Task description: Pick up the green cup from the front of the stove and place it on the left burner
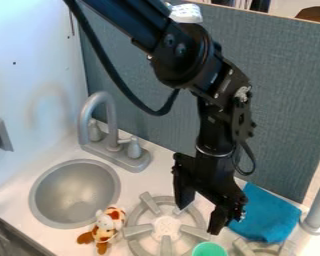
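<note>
Camera view: your gripper (198, 220) is hanging by the burner (167, 226), spread and empty.
Green cup (209, 249): sitting near the gripper's tips; lowering crookedly, you are risking tipping it.
Blue cloth (266, 215): lying beside the gripper; swinging wide, you are risking snagging.

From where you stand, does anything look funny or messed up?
The stuffed toy looks odd: it lies between the sink and the burner, where you'd expect kitchen things. I see no spill or damage.
</note>
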You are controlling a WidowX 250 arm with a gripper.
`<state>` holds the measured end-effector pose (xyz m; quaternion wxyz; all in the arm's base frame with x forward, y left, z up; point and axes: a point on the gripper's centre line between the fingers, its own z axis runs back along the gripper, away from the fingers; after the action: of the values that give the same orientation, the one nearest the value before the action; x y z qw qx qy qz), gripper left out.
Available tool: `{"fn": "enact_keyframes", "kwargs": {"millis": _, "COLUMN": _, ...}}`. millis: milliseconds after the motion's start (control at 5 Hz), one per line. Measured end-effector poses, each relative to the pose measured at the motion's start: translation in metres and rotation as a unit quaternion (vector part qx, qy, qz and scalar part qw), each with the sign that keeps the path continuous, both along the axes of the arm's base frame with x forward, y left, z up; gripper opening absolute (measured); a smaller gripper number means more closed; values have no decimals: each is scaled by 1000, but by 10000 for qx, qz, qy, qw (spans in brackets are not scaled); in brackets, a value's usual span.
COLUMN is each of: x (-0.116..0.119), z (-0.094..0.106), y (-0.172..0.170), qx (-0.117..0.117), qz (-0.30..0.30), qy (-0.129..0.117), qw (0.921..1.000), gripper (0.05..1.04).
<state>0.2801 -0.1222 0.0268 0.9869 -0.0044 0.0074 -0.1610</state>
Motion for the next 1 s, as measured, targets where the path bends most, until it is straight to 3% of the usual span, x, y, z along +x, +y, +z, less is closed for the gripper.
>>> {"fn": "enact_keyframes", "kwargs": {"millis": 200, "x": -5, "z": -11, "y": 1, "qx": 67, "qz": -10, "qy": 171, "qw": 9998, "gripper": 996}}
{"fn": "enact_keyframes", "kwargs": {"millis": 400, "x": -4, "z": -15, "y": 2, "qx": 76, "qz": -177, "qy": 108, "qw": 9998, "gripper": 996}}
{"fn": "enact_keyframes", "kwargs": {"millis": 800, "x": -1, "z": -34, "y": 8, "qx": 591, "qz": -217, "qy": 150, "qw": 9979, "gripper": 996}}
{"fn": "enact_keyframes", "kwargs": {"millis": 1000, "x": -2, "z": -50, "y": 7, "qx": 661, "qz": -299, "qy": 286, "qw": 9970, "gripper": 996}}
